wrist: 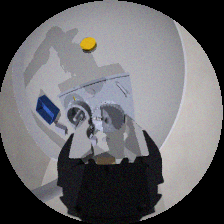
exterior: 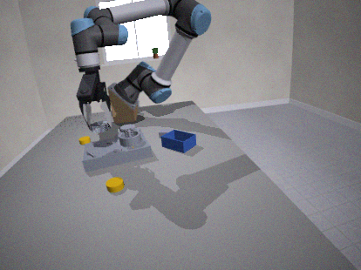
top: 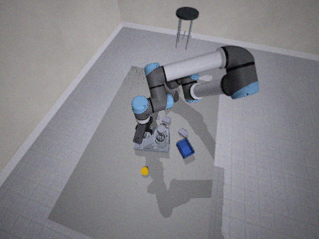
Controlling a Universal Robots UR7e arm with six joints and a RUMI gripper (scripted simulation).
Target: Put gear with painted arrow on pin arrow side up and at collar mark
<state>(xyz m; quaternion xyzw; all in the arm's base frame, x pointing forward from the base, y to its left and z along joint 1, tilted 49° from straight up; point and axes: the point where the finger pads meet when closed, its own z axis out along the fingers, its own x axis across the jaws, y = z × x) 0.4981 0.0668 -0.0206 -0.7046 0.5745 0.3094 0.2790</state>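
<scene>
My gripper [exterior: 96, 119] hangs over the left part of the grey fixture plate [exterior: 118, 155] and is shut on a grey gear [wrist: 110, 122]. It holds the gear a little above the plate. The gear also shows in the exterior view [exterior: 101, 127], just below the fingertips. A round grey collar piece [exterior: 130, 138] stands on the plate to the right of the gripper, and appears in the wrist view [wrist: 76, 114] to the left of the gear. The pin and the painted arrow are too small to make out. In the top view the gripper [top: 140, 135] is at the plate's left edge.
A blue bin [exterior: 179, 140] sits right of the plate. One yellow disc [exterior: 115, 185] lies in front of the plate and another [exterior: 85, 140] at its left. Two small grey blocks [top: 183, 131] lie behind the bin. A black stool [top: 186, 14] stands far back.
</scene>
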